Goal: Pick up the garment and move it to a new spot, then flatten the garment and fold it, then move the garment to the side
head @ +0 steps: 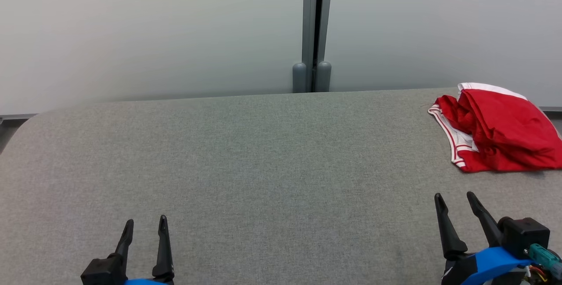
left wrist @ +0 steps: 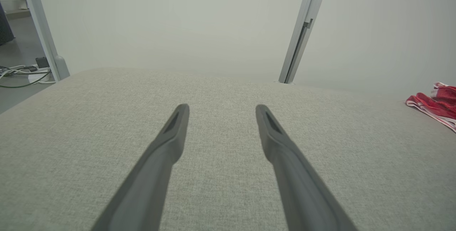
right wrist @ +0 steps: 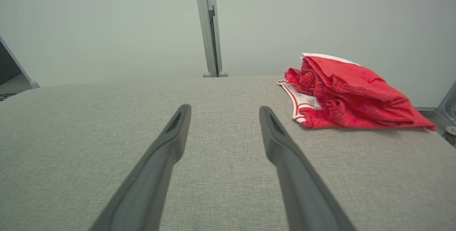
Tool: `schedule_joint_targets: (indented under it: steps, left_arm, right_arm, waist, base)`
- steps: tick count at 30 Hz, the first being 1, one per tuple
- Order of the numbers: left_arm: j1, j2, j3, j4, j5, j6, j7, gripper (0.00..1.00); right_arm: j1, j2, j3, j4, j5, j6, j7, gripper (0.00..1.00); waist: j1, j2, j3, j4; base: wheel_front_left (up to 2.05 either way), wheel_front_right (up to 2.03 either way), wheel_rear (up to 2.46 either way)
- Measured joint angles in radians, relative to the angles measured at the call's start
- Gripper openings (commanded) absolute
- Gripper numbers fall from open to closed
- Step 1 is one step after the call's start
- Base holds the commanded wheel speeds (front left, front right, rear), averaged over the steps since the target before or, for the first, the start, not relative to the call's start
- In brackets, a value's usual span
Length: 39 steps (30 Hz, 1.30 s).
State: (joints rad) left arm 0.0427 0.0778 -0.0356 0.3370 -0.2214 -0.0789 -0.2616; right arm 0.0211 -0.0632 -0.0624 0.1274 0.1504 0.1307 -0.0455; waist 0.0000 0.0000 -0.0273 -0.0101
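The garment is a crumpled red piece with white, red-striped trim, lying at the far right of the grey fabric table. In the right wrist view the garment lies ahead and to the right of the fingers. Its striped edge peeks in at the right border of the left wrist view. My right gripper stands open at the lower right, a short way in front of the garment, holding nothing. My left gripper is open at the lower left, far from the garment, with bare cloth between its fingers.
Pale partition panels stand behind the table, joined by a grey post at the back centre. Cables and a power strip lie on the floor past the table's left end. A metal bracket sits off the right end.
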Motion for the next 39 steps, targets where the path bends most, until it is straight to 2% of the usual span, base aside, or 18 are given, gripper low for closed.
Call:
schedule_joint_targets:
  steps: [3,4,14,23,39]
  left_arm:
    - [-0.003,0.001,0.0,0.002,0.001,-0.001,0.0,1.0]
    - [-0.003,0.001,0.0,0.002,0.001,-0.002,0.0,0.0]
    - [0.04,-0.021,-0.007,0.082,-0.013,-0.002,0.011,0.0]
    - [0.034,-0.021,0.015,0.067,-0.194,-0.007,0.061,0.0]
    - [-0.005,-0.022,0.039,0.032,-0.45,-0.016,0.128,0.0]
  right_arm:
    - [0.003,0.002,-0.002,-0.001,0.0,0.0,0.002,1.0]
    - [0.003,0.002,-0.001,-0.002,0.0,0.0,0.002,0.0]
    - [0.02,0.007,0.0,0.088,0.015,0.0,0.004,0.0]
    - [0.018,0.008,-0.007,0.094,0.204,0.0,0.026,0.0]
    - [-0.006,0.01,-0.014,0.099,0.471,0.0,0.054,0.0]
  waist:
    - [0.0,0.0,0.001,0.005]
    - [0.0,0.0,0.001,0.005]
    - [0.0,0.0,0.001,0.006]
    - [0.0,0.0,0.004,0.006]
    - [0.0,0.0,0.007,0.006]
  base:
    - [0.0,0.0,0.0]
    - [0.0,0.0,0.0]
    - [0.0,0.0,0.0]
    - [0.0,0.0,0.0]
    - [0.0,0.0,0.0]
